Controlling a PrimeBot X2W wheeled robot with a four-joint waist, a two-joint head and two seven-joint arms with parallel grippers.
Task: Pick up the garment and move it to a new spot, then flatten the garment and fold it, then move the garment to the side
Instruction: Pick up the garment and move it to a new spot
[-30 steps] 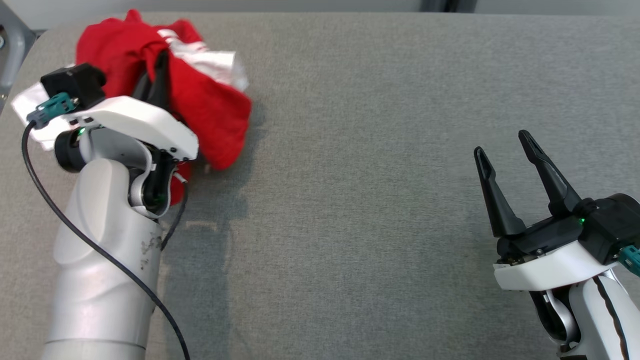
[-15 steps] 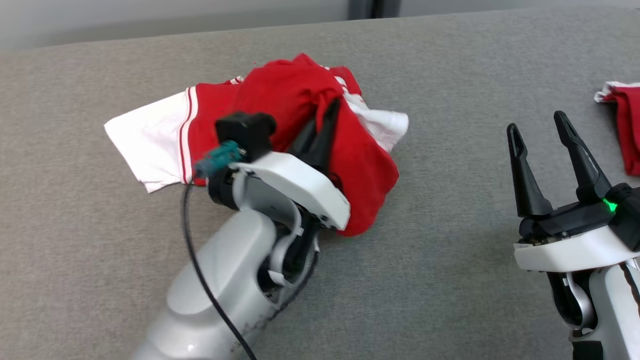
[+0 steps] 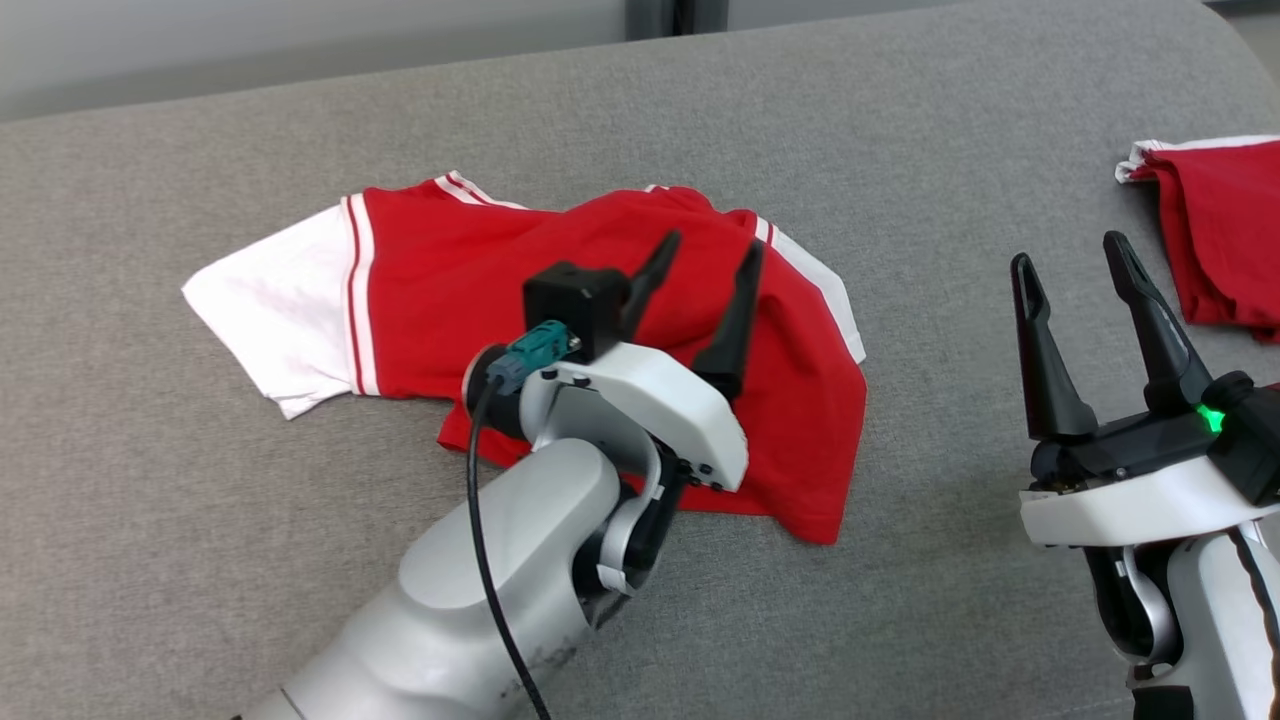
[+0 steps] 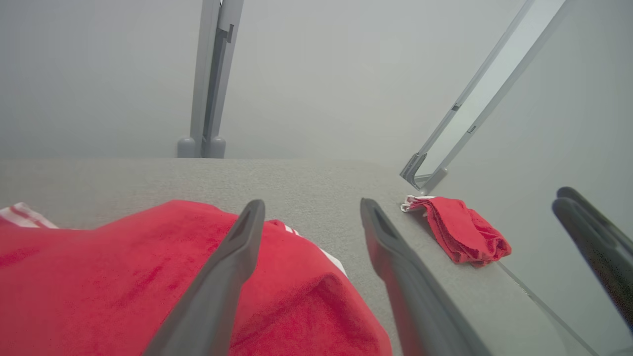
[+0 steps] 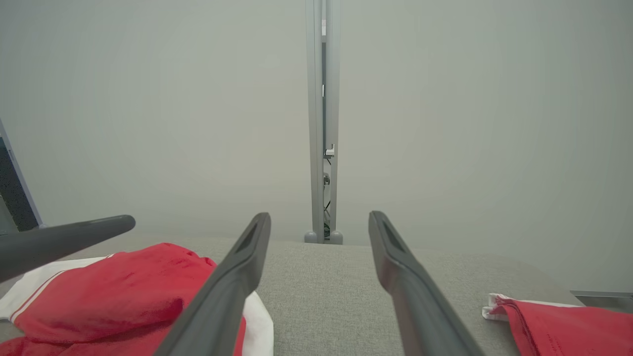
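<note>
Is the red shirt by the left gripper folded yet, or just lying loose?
Lying loose, not folded. The red shirt lies roughly spread on the grey table, one white sleeve sticking out sideways, cloth rumpled near its middle.

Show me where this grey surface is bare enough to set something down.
Bare: the strip between the garment and the right gripper; the far band of grey surface behind the garment; the near-left corner before its white sleeve. Crowded: around the open left gripper over the garment, and far right by the folded red cloth.

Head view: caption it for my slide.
Left gripper open over a crumpled red-and-white shirt on grey table; right gripper open beside a folded red garment.
</note>
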